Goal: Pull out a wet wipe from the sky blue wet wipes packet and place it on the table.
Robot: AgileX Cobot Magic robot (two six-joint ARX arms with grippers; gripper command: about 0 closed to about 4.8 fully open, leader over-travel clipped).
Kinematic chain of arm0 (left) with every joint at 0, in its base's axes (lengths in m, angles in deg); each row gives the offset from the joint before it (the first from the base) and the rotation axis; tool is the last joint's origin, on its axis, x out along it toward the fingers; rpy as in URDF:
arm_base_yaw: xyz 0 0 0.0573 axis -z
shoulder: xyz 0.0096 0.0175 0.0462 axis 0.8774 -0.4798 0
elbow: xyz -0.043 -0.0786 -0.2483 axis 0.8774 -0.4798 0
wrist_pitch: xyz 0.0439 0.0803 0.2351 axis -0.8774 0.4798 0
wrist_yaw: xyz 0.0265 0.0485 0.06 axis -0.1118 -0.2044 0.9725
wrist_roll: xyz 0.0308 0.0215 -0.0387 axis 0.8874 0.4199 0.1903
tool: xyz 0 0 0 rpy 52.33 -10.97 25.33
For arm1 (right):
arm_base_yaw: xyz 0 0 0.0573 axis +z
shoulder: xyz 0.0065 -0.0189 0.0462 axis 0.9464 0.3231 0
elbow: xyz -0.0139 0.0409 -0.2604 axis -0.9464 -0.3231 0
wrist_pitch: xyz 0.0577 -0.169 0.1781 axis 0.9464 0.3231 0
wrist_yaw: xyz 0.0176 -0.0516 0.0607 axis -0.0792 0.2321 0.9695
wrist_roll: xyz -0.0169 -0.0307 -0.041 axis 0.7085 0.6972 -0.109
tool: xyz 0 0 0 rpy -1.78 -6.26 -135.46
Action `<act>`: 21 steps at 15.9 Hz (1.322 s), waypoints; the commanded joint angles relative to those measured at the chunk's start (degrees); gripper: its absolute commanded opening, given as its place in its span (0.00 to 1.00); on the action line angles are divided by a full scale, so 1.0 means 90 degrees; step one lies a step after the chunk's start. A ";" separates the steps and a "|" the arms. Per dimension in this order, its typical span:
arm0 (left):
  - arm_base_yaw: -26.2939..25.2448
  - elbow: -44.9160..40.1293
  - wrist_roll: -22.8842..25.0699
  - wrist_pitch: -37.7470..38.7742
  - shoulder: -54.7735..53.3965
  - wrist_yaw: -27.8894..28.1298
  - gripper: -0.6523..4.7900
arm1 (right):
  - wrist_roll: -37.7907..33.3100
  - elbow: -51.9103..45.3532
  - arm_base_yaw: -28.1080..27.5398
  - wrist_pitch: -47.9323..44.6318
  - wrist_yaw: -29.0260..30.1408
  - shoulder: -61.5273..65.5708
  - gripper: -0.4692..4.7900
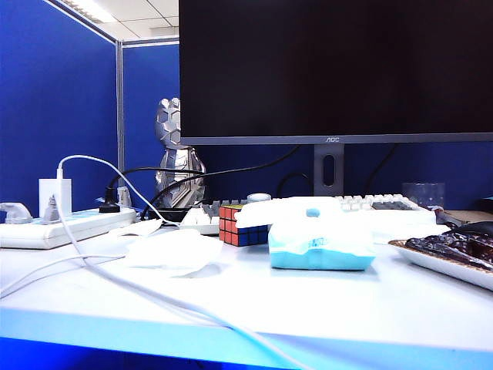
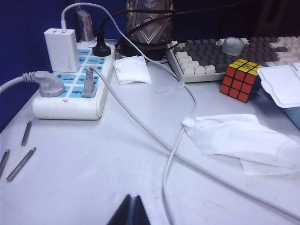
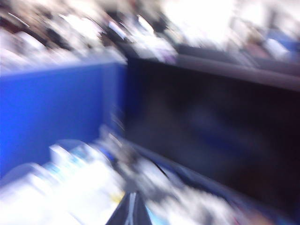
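One limp, wrinkly wet wipe [image 2: 243,140] lies on the table [image 1: 323,308] beside one soft sky blue wet wipes packet [image 1: 321,250]; left gripper [image 2: 132,212] and right gripper [image 3: 131,211] both have their fingers pressed together, holding nothing.

Ext. view: wet wipe [image 1: 176,250] lies on table [image 1: 331,297], centre-left; packet [image 1: 320,239] to its right, Rubik's cube [image 1: 239,224] between them, further back. Keyboard [image 1: 377,203] behind packet, under monitor [image 1: 335,69]. Power strip [image 1: 65,226] far left. Left gripper [image 2: 132,213] & right gripper [image 3: 131,211]: only at wrist views' lower edge.
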 commanded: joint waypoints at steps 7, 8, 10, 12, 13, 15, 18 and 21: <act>-0.0007 -0.0005 -0.0024 0.0063 0.0022 -0.0027 0.12 | 0.0823 -0.7303 -0.0792 -0.5860 -0.0413 -0.2395 0.09; -0.0007 -0.0005 -0.0024 0.0063 0.0022 -0.0024 0.12 | 0.0823 -0.7890 -0.0979 -0.5977 -0.0061 -0.2586 0.10; -0.0007 -0.0005 -0.0024 0.0063 0.0022 -0.0024 0.12 | 0.0573 -0.9112 -0.1421 -0.5729 0.0168 -0.3208 0.10; -0.0007 -0.0005 -0.0024 0.0063 0.0022 -0.0029 0.12 | -0.0036 -0.9845 -0.1807 -0.5598 0.0160 -0.3764 0.10; -0.0007 -0.0005 -0.0024 0.0063 0.0022 -0.0024 0.12 | -0.0053 -1.0397 -0.2178 -0.5350 0.0260 -0.4306 0.10; -0.0007 -0.0005 -0.0024 0.0061 0.0022 -0.0029 0.12 | -0.0063 -1.0982 -0.2460 -0.5394 0.0607 -0.4670 0.10; -0.0007 -0.0005 -0.0024 0.0061 0.0022 -0.0041 0.12 | -0.0209 -1.1608 -0.2506 -0.5792 0.0833 -0.5025 0.10; -0.0007 -0.0005 -0.0022 0.0063 0.0022 -0.0049 0.12 | -0.0226 -1.2016 -0.2569 -0.5875 0.0831 -0.5231 0.10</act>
